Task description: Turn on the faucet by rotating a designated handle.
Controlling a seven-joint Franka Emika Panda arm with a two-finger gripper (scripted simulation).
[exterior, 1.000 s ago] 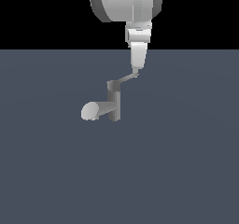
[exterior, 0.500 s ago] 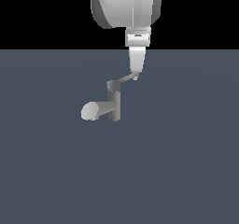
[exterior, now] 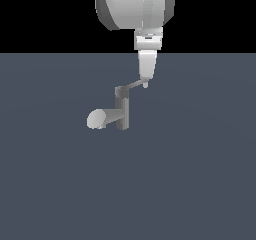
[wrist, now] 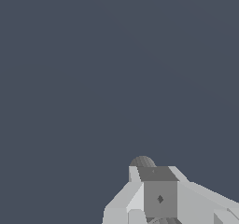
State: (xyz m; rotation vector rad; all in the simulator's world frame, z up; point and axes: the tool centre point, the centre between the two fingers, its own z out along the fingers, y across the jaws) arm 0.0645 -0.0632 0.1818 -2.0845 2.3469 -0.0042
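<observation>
Surface: a flat, matte slate-blue table [exterior: 200, 174] is filling the lower part of the exterior view, bare and even in tone.
Room: a plain black backdrop is sitting above the table's far edge.
Faucet: the small plain grey faucet [exterior: 121, 109] is standing upright near the middle of the table, a cylindrical post with a thick, lighter grey, round-ended spout [exterior: 97, 119] pointing toward the exterior view's left.
Handle: the thin, flat grey lever bar [exterior: 133, 86] is projecting from the post's top cap toward the exterior view's right.
Hand: the glossy white, tapering hand [exterior: 145, 81] is hanging directly above the lever's outer end, its tip touching it; whether the fingers are apart or together, I cannot tell.
Wrist view: blocky grey-white finger parts [wrist: 158, 195] are covering most of a rounded grey form [wrist: 142, 162].
</observation>
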